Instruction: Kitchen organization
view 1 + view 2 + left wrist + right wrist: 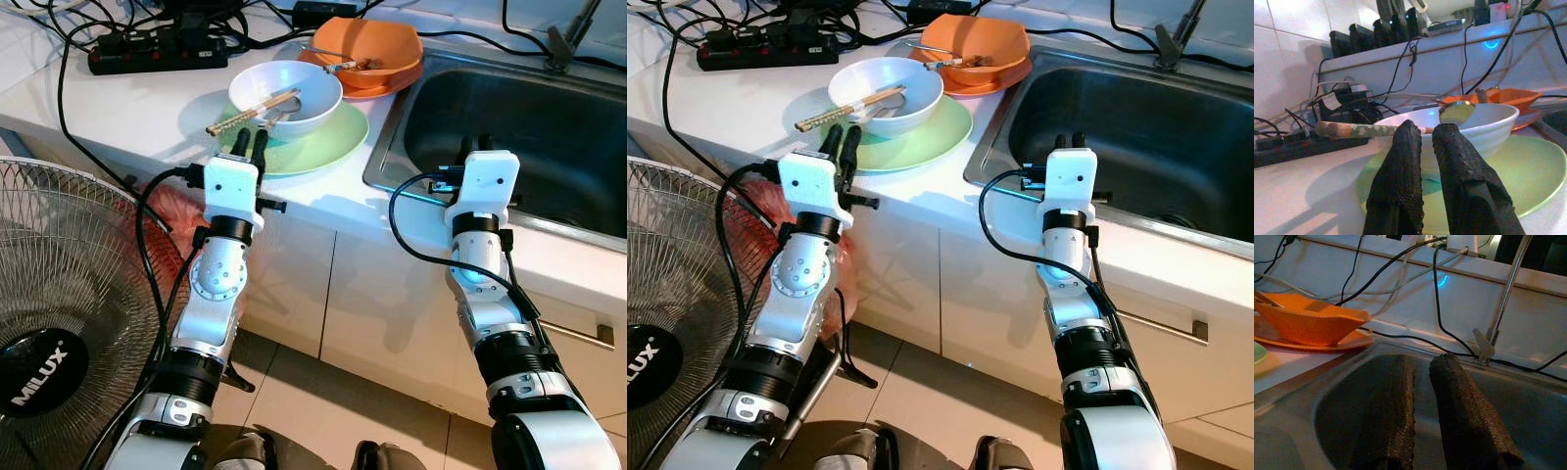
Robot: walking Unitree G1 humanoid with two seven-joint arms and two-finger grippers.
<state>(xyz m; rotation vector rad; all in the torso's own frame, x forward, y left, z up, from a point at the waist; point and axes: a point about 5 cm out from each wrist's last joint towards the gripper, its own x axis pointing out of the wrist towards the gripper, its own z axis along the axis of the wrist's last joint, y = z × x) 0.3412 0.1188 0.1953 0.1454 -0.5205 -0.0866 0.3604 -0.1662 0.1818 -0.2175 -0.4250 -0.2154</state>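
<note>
My left gripper hovers at the near rim of the green plate, fingers nearly pressed together and holding nothing. Just beyond its tips the white bowl sits on that plate, with chopsticks and a spoon resting across it. Farther off, the orange bowl rests on its orange plate. My right gripper hangs over the sink's front edge, fingers close together, empty. The surface carries a power strip.
</note>
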